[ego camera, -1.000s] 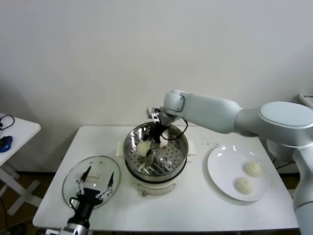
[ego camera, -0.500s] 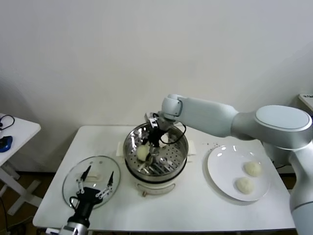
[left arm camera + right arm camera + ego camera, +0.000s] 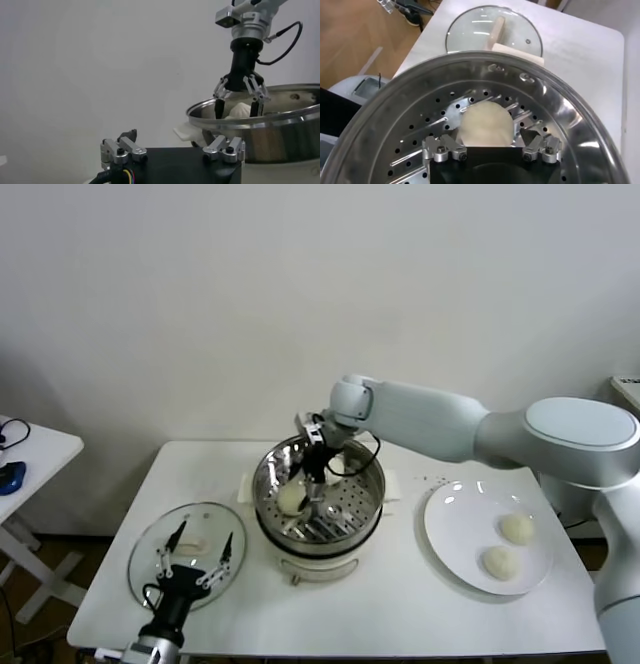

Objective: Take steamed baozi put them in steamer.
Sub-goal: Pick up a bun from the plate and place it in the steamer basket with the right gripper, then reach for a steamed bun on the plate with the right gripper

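Observation:
One baozi (image 3: pixel 291 498) lies on the perforated floor of the steel steamer (image 3: pixel 372 476), at its left side. My right gripper (image 3: pixel 308 484) reaches down into the basket and stands round this baozi. In the right wrist view the baozi (image 3: pixel 485 122) rests between the spread fingers (image 3: pixel 542 147), with a thin gap on one side, so the gripper (image 3: pixel 492 144) is open. Two more baozi (image 3: pixel 517 528) (image 3: pixel 499 561) lie on the white plate (image 3: pixel 450 529). A fourth shows partly in the basket, behind my right gripper. My left gripper (image 3: pixel 203 542) is parked, open and empty.
The round glass lid (image 3: pixel 150 556) lies flat at the table's front left, under my left gripper. The left wrist view shows the steamer rim (image 3: pixel 280 116) and my right gripper (image 3: pixel 237 107) in it. A small side table (image 3: pixel 30 449) stands at far left.
My right gripper has opened a little wider round the baozi on the steamer floor and is still moving. The left arm has not moved.

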Motion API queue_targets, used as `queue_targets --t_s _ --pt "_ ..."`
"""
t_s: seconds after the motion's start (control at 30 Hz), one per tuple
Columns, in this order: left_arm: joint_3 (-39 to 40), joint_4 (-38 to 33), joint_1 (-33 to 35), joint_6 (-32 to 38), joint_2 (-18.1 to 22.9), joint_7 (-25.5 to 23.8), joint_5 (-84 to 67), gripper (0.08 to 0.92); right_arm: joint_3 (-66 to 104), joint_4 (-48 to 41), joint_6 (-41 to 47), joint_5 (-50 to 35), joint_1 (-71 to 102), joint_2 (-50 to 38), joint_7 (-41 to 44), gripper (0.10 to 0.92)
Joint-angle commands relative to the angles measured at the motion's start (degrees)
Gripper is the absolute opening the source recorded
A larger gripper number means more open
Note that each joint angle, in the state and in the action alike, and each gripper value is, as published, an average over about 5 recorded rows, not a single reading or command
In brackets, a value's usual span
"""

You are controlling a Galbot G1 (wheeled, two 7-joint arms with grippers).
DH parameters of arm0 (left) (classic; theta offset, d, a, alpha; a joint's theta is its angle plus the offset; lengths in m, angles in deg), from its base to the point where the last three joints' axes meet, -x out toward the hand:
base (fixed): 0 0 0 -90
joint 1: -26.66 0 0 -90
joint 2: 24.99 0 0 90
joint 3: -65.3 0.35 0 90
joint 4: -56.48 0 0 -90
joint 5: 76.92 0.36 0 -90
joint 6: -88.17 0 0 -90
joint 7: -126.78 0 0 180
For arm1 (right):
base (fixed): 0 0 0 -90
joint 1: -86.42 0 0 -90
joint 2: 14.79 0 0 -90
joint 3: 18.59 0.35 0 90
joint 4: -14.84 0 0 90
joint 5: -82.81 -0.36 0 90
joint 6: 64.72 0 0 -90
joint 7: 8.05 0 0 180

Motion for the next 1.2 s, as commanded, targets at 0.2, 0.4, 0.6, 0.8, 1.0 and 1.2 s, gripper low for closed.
queue_targets --t_s 0.2,0.4,0.6,0.8,1.0,1.2 --pt "-0.2 0.0 -0.1 -0.1 -0.3 0.1 -0.2 0.823 -2.7 10.0 -1.7 -1.2 -12.7 -10.3 7.1 0.823" --pt "-0.1 0.7 -0.9 -0.3 -0.6 0.1 -0.4 0.823 -6.2 18.5 -4.5 1.3 -20.7 -21.7 10.6 0.823" --pt "-0.4 0.7 -1.2 -0.8 -0.8 0.2 -1.7 0.823 -5.8 22.0 -8.9 11.6 -19.8 -34.7 13.4 0.823" --pt "0.0 -0.6 -1.3 -2.5 -0.1 0.3 -2.3 0.823 3.7 20.4 -11.1 25.9 -6.3 -45.7 15.4 0.823" --pt "1.1 -1.2 -1.3 -2.9 1.3 0.3 -0.7 0.823 17.9 17.6 -11.0 33.8 11.0 -50.1 15.6 0.823" --pt "1.1 -1.0 -0.4 -2.7 1.9 0.3 -0.7 0.823 29.1 16.2 -10.8 38.2 26.7 -51.4 14.7 0.823"
